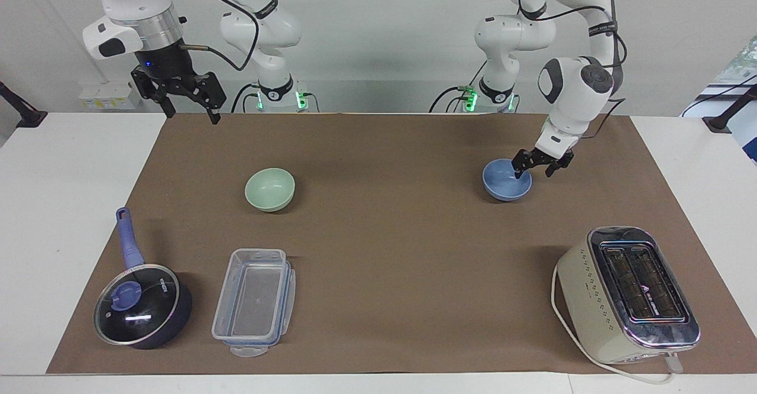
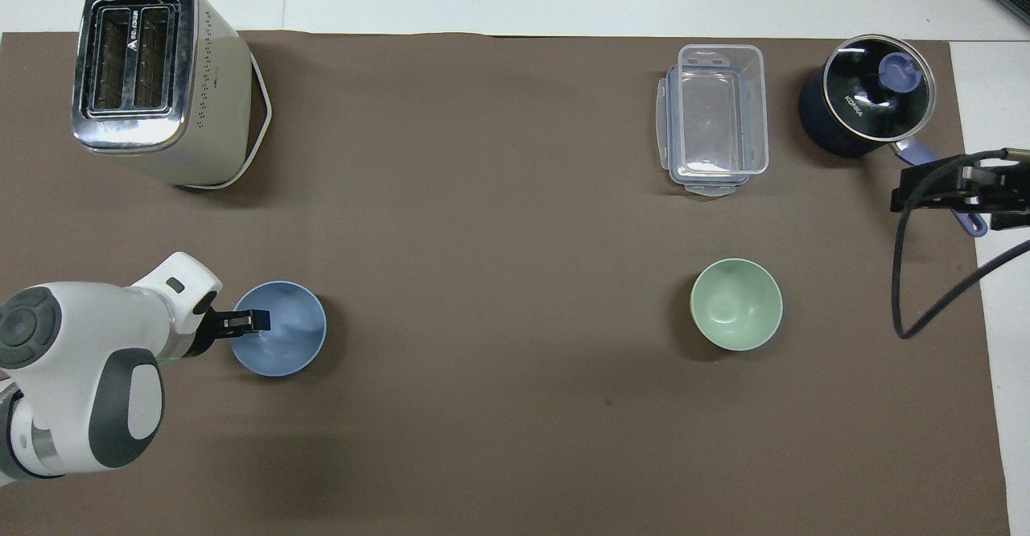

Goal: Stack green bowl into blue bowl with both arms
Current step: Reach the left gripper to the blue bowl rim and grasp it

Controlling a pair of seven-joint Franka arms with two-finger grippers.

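Observation:
The blue bowl (image 1: 502, 188) stands upright on the brown mat toward the left arm's end; it also shows in the overhead view (image 2: 290, 343). My left gripper (image 1: 535, 171) is open and low at the bowl's rim, one finger inside the bowl and one outside it; the overhead view shows it too (image 2: 251, 323). The green bowl (image 1: 269, 189) stands upright and alone toward the right arm's end, also in the overhead view (image 2: 736, 304). My right gripper (image 1: 189, 109) is open, empty and raised over the mat's edge at its own end, waiting; it appears in the overhead view (image 2: 957, 190).
A cream toaster (image 1: 630, 293) stands farther from the robots than the blue bowl. A clear plastic container (image 1: 254, 299) and a dark blue lidded saucepan (image 1: 142, 311) stand farther than the green bowl. The brown mat (image 1: 390, 234) lies between the two bowls.

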